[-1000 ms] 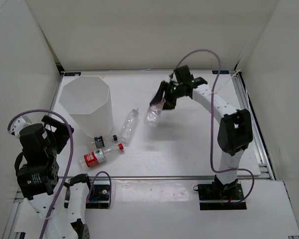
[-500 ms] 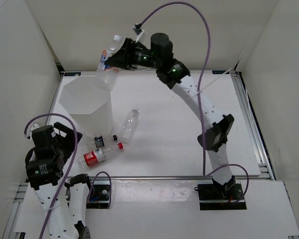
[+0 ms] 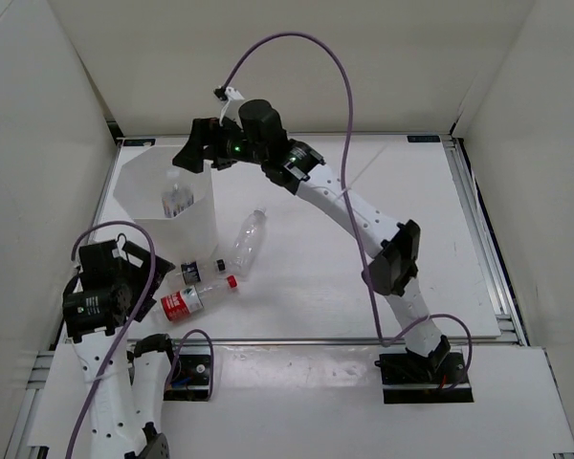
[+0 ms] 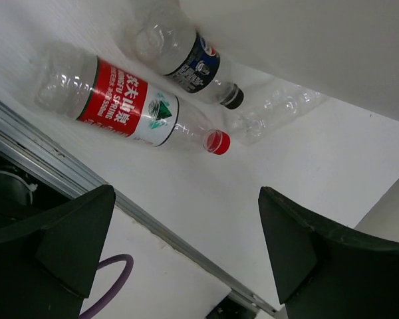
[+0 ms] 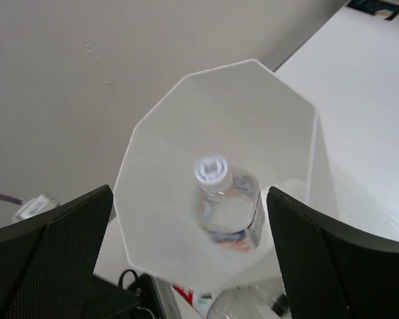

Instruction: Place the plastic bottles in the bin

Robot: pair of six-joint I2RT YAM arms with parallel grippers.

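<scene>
Right fingers [image 3: 196, 156] spread wide, empty, bin [image 5: 186, 113] beneath them holding one blue/white-labelled bottle [image 5: 227, 209], left fingers [image 4: 186, 193] wide apart, empty, red-labelled bottle [image 4: 126, 100] and dark-capped bottle [image 4: 186, 60] lying beyond them

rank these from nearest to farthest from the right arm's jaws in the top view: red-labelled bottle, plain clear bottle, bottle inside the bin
1. White-capped bottle, inside the bin, just below the jaws.
2. Plain clear bottle, lying to the right of the bin.
3. Red-labelled bottle, lying in front of the bin.
</scene>
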